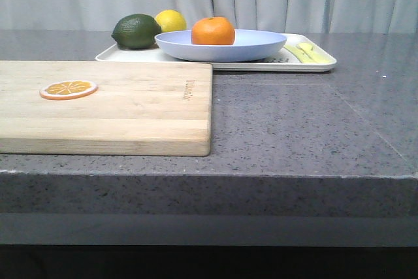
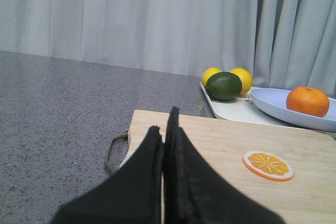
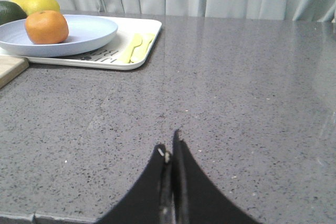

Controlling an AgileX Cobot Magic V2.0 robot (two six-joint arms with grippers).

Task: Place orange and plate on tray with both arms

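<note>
The orange (image 1: 213,31) sits in the pale lavender-blue plate (image 1: 261,47), and the plate rests on the white tray (image 1: 313,63) at the back of the table. They also show in the left wrist view, orange (image 2: 308,101) and plate (image 2: 273,103), and in the right wrist view, orange (image 3: 46,27), plate (image 3: 89,32), tray (image 3: 142,45). My left gripper (image 2: 164,121) is shut and empty above the near left part of the wooden cutting board (image 2: 220,145). My right gripper (image 3: 169,142) is shut and empty over bare grey table, well short of the tray. Neither gripper shows in the front view.
A dark green lime (image 1: 136,31) and a yellow lemon (image 1: 171,20) sit on the tray's left part. A thin orange slice (image 1: 68,89) lies on the wooden cutting board (image 1: 130,115) at the front left. Grey curtains hang behind the table.
</note>
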